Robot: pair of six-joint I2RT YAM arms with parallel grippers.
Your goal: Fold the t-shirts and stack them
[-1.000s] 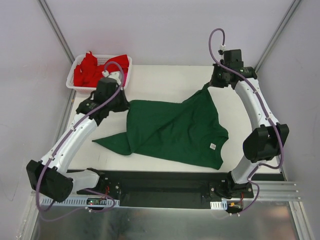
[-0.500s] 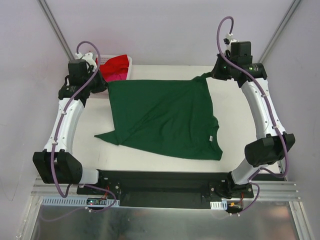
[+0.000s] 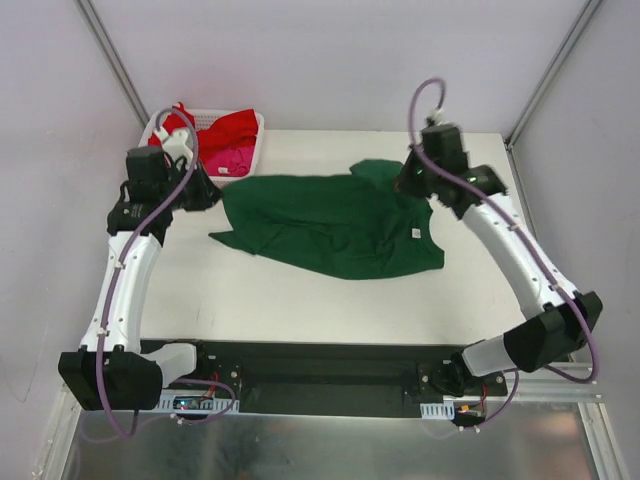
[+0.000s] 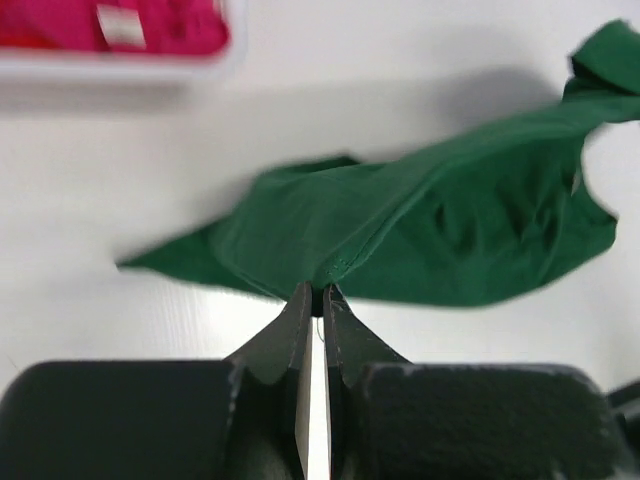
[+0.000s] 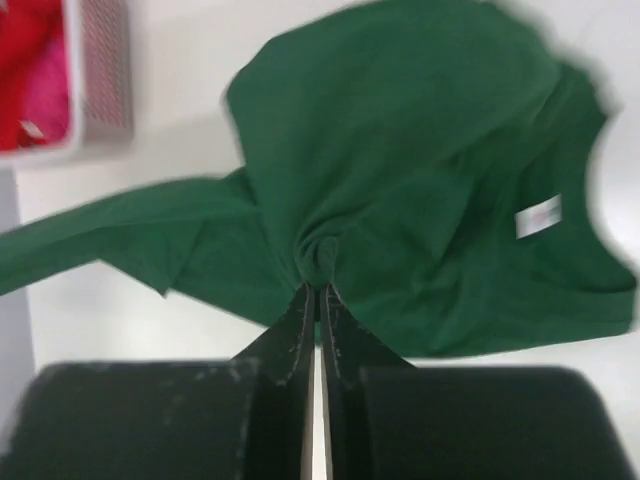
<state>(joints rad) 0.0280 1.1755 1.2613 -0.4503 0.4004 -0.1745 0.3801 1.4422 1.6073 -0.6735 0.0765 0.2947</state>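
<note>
Right hand (image 5: 312, 288) swung in — the green shirt (image 3: 330, 225) slumps, needing re-spreading. It and the left hand (image 4: 312, 290) still clench its cloth.

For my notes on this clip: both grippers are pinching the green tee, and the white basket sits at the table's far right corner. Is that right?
Not quite. The basket sits at the table's far left corner, not the far right; the top view shows it. The rest holds: the left gripper and right gripper are both pinching the green tee.
</note>
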